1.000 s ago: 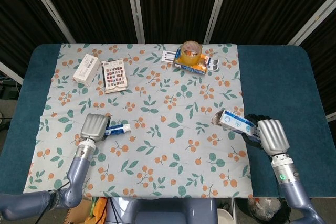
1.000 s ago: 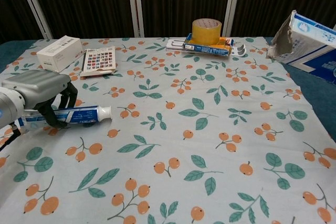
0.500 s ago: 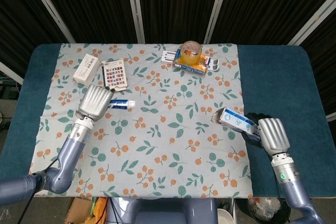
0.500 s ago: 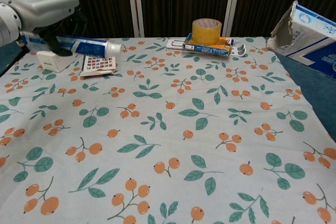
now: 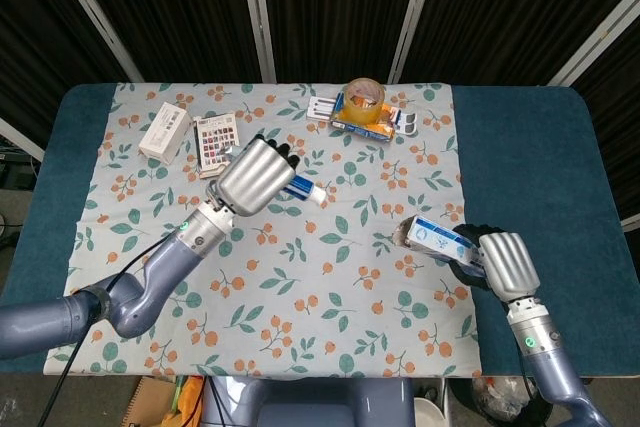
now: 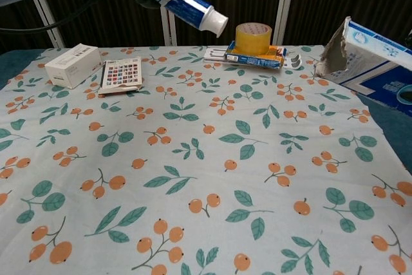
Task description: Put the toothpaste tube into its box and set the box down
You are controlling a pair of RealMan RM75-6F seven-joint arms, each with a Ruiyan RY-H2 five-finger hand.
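Since half a second ago the left hand (image 5: 257, 176) has carried the toothpaste tube (image 6: 185, 4) up and toward the middle of the table; a second ago that tube lay on the cloth near the table's left front. The hand's fingers are wrapped around the tube's body, and the tube hangs in the air, tilted, its white cap (image 6: 218, 24) pointing down to the right toward the box. In the chest view the tube, a bit of dark fingers and part of the arm show at the top edge, the hand itself mostly out of frame.

On the floral tablecloth (image 5: 330, 277) at far left lies a small white carton (image 5: 165, 131), closed, and just beside it a card of coloured squares (image 5: 220, 141). Neither has moved. Further right, at the back edge, a roll of yellow tape (image 6: 253, 37) stands on a flat blue and orange packet (image 6: 254, 60), with a white item (image 6: 217, 55) at the packet's left end; all unchanged.

At right, the toothpaste box (image 6: 367, 56) has drifted slightly inward and now sits a little lower in the head view. The right hand (image 5: 507, 265) clasps its rear end and holds it off the table. Its torn flap end (image 6: 334, 51) gapes open toward the tube, and the inside cannot be seen clearly
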